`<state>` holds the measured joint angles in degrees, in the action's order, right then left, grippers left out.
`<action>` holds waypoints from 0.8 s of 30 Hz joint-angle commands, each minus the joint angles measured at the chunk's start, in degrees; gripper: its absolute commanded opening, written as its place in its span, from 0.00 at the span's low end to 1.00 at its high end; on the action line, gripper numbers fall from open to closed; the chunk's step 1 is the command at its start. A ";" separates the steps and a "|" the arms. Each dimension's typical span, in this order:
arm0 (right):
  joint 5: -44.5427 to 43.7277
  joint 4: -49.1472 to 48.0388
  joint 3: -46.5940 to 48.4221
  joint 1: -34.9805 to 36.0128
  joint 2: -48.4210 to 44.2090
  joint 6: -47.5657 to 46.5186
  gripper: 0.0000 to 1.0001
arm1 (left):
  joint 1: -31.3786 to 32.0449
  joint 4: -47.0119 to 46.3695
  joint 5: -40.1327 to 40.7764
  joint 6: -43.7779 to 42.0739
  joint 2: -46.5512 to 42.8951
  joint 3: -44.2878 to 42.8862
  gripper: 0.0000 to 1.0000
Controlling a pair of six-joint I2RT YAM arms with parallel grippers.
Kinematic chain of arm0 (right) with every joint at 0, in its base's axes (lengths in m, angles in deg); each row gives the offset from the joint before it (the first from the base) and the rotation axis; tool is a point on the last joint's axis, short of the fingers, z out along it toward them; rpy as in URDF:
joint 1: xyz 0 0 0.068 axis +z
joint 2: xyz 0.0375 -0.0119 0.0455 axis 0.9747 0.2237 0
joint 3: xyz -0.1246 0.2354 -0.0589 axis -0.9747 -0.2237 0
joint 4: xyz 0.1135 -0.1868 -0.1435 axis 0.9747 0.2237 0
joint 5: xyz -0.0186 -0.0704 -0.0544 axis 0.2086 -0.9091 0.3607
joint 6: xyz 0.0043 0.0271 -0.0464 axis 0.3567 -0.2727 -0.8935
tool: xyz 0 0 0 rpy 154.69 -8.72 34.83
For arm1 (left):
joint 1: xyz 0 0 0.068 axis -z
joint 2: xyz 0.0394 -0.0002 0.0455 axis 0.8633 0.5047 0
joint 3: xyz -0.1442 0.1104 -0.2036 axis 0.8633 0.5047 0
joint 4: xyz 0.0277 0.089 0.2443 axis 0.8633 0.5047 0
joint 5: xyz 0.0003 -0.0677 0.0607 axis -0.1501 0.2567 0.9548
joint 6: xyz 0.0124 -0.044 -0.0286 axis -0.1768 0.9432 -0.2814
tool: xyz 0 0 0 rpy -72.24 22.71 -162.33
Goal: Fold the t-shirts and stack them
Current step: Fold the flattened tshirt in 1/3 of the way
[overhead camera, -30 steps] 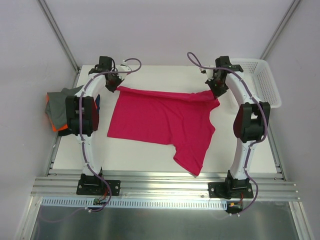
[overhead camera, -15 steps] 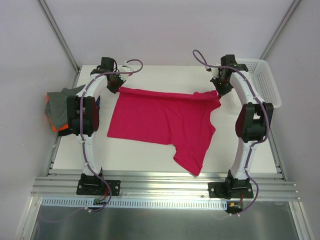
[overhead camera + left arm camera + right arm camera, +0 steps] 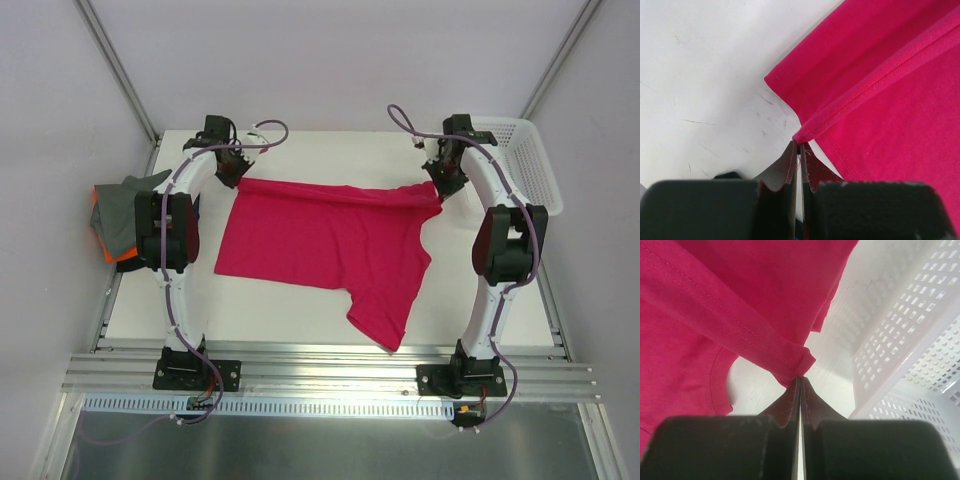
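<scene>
The magenta-pink t-shirt (image 3: 325,245) lies spread on the white table, one sleeve hanging toward the near edge. My left gripper (image 3: 232,172) is shut on its far-left hem corner (image 3: 805,131). My right gripper (image 3: 441,180) is shut on its far-right corner (image 3: 802,362). The far hem is pulled taut between them. A pile of grey (image 3: 125,210), orange (image 3: 108,250) and dark navy shirts sits off the table's left edge, beside the left arm.
The white plastic mesh basket (image 3: 520,165) stands at the far right, close to my right gripper, and also shows in the right wrist view (image 3: 910,340). Metal rails run along the near edge (image 3: 320,365).
Both grippers have moved slightly to the right, the shirt's far hem staying about as taut between them.
</scene>
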<state>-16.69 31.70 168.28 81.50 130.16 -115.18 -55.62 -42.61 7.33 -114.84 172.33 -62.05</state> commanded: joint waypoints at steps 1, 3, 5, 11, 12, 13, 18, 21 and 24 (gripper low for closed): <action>1.44 1.94 -1.22 0.14 -5.03 0.69 0.00 | 0.23 1.32 -1.83 0.53 -2.33 0.83 0.00; 1.61 1.85 -1.57 0.15 -5.30 0.86 0.00 | 0.23 1.40 -1.92 0.44 -2.51 1.44 0.00; 1.88 2.20 -1.66 0.41 -5.47 0.86 0.00 | 0.23 1.58 -2.09 0.44 -2.95 2.24 0.00; 2.41 2.55 -2.89 0.85 -5.92 0.51 0.00 | 0.23 1.67 -2.01 0.44 -4.18 4.26 0.00; 2.49 2.64 -2.98 0.85 -5.83 0.60 0.01 | 0.23 1.76 -1.74 0.36 -4.26 4.69 0.00; 2.67 2.81 -3.07 0.93 -5.92 0.60 0.00 | 0.23 1.76 -1.57 0.36 -4.44 4.96 0.00; 3.28 3.25 -4.47 1.20 -6.79 0.51 0.00 | 0.14 1.76 -1.22 0.79 -5.06 5.40 0.00; 3.55 2.99 -6.40 1.20 -7.76 0.43 0.01 | 0.05 1.76 -1.21 0.88 -4.79 5.40 0.00; 3.81 2.46 -7.46 1.55 -6.98 0.43 0.00 | 0.14 1.76 -1.04 1.75 -4.09 4.71 0.00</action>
<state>-14.03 33.01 161.49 82.53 126.20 -115.16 -55.62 -41.40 7.05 -114.47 170.98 -56.70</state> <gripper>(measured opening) 0.007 0.010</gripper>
